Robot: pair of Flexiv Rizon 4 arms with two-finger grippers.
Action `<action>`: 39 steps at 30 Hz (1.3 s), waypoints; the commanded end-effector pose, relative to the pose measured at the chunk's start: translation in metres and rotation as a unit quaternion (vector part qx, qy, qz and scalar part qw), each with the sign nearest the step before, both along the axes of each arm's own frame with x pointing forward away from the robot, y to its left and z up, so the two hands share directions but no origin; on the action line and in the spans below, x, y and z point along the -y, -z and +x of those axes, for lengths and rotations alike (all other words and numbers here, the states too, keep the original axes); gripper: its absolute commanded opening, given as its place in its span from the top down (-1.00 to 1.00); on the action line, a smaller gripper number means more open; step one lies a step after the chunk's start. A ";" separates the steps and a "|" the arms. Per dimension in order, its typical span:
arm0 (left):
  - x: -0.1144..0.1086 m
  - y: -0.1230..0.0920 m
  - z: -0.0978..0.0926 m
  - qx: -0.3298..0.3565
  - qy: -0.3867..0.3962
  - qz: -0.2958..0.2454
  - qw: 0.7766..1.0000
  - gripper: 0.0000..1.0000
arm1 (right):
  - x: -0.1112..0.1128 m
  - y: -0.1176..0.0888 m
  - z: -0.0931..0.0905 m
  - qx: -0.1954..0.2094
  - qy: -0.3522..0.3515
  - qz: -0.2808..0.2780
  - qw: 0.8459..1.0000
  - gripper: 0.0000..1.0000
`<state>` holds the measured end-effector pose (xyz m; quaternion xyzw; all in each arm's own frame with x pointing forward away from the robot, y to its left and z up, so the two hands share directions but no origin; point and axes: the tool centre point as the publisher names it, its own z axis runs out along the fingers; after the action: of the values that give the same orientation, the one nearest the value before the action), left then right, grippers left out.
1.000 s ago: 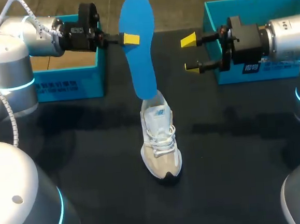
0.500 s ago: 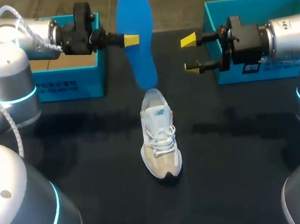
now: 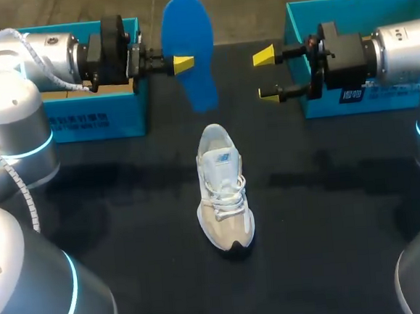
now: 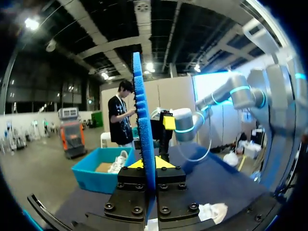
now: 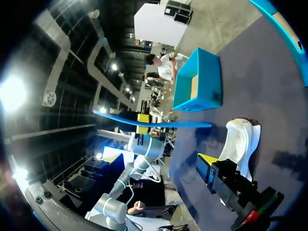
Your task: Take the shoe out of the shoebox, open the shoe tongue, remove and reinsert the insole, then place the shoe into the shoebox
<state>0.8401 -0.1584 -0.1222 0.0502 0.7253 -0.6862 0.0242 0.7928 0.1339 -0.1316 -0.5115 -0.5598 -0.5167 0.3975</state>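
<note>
L pincer (image 3: 185,61) clamps insole (image 3: 188,20) upright, upper mid; R pincer (image 3: 265,74) gaping wide, upper right; shoe (image 3: 224,199) centre.

shoe (image 3: 224,194): white, upright, mid-table | insole (image 3: 199,38): blue, aloft, clear of shoe

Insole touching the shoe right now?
Apart. Head view: dark gap between the insole lower end and the shoe heel; left gripper holds it clear.

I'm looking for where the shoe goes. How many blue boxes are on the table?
2. The left box sits at the far left, behind the left arm; the right box at the far right, behind the right arm. Arms partly cover both.
</note>
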 end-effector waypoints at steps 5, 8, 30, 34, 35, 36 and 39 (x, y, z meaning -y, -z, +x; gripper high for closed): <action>0.001 0.011 0.015 0.300 0.012 -0.005 0.954 1.00 | -0.002 0.001 0.001 0.000 0.001 0.000 1.000 -1.00; 0.002 0.013 0.019 0.387 0.021 0.000 0.922 1.00 | -0.002 0.001 0.001 0.000 0.001 0.000 1.000 -1.00; 0.002 0.011 0.033 0.612 -0.003 -0.058 0.789 1.00 | -0.002 0.001 0.001 0.000 0.001 0.000 1.000 -1.00; 0.002 0.011 0.033 0.612 -0.003 -0.058 0.789 1.00 | -0.002 0.001 0.001 0.000 0.001 0.000 1.000 -1.00; 0.002 0.011 0.033 0.612 -0.003 -0.058 0.789 1.00 | -0.002 0.001 0.001 0.000 0.001 0.000 1.000 -1.00; 0.002 0.011 0.033 0.612 -0.003 -0.058 0.789 1.00 | -0.002 0.001 0.001 0.000 0.001 0.000 1.000 -1.00; 0.002 0.011 0.033 0.612 -0.003 -0.058 0.789 1.00 | -0.002 0.001 0.001 0.000 0.001 0.000 1.000 -1.00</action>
<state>0.8732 -0.1598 -0.1288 0.4526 0.5250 -0.5547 0.4602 0.7933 0.1343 -0.1314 -0.5116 -0.5598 -0.5164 0.3978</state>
